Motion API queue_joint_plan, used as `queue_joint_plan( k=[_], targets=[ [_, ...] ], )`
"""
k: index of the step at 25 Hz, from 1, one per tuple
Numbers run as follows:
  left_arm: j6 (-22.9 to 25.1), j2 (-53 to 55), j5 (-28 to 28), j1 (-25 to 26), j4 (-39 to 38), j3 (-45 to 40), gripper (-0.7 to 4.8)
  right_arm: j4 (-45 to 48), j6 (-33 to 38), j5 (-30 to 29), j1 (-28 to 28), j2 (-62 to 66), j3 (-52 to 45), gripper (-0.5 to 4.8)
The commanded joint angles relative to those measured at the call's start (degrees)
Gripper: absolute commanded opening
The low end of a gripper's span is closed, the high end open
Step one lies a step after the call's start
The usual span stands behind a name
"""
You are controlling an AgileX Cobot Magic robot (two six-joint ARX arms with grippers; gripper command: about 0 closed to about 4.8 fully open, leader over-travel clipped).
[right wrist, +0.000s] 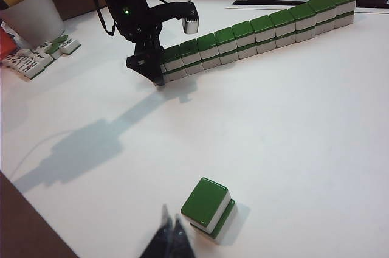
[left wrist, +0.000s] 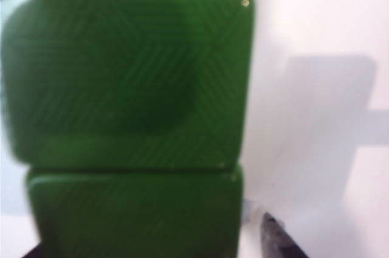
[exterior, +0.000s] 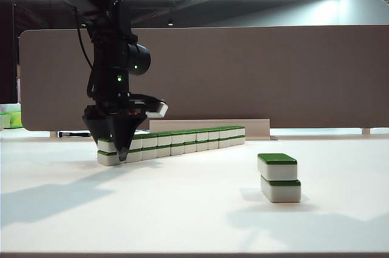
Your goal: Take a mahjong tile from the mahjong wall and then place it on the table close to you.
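Observation:
The mahjong wall [exterior: 194, 139] [right wrist: 261, 30] runs as a two-tier row of green-topped white tiles across the table [exterior: 182, 221] [right wrist: 292, 136]. My left gripper [exterior: 115, 150] [right wrist: 157, 77] [left wrist: 149, 249] points down over the wall's near end. Its fingers straddle the top end mahjong tile [left wrist: 134, 215] [exterior: 107, 143] and close on its sides. One fingertip [left wrist: 276, 240] shows beside the tile's edge. My right gripper [right wrist: 170, 224] hovers well above the table, tips together and empty, next to a separate two-tile stack [right wrist: 206, 206] [exterior: 278, 176].
A brown-grey partition board [exterior: 243, 75] stands behind the wall, with a flat white box [exterior: 213, 125] at its foot. A white cup [right wrist: 33, 14] and several loose tiles [right wrist: 36, 57] lie at the table's far corner beyond the left arm.

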Motion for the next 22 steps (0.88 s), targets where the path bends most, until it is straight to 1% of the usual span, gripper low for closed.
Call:
queue_joint_plan(
  k=[1, 9, 10, 12, 22],
  targets=[
    [0.0, 0.1, -0.2, 0.2, -0.3, 0.0, 3.64, 0.6, 0.0, -0.2, 0.0, 0.0, 0.2, -0.01],
    [-0.1, 0.5, -0.1, 0.3, 0.1, 0.0, 3.6, 0.7, 0.0, 0.1, 0.0, 0.0, 0.2, -0.01],
    [-0.1, 0.5, -0.1, 0.3, 0.0, 0.0, 3.3, 0.7, 0.0, 0.1, 0.0, 0.0, 0.2, -0.01],
    [-0.1, 0.5, -0.1, 0.3, 0.0, 0.0, 3.15, 0.7, 0.0, 0.1, 0.0, 0.0, 0.2, -0.01],
    [-0.2, 2.6, 0.0, 0.3, -1.2, 0.0, 3.06, 0.9, 0.0, 0.1, 0.0, 0.0, 0.2, -0.01]
  ],
)
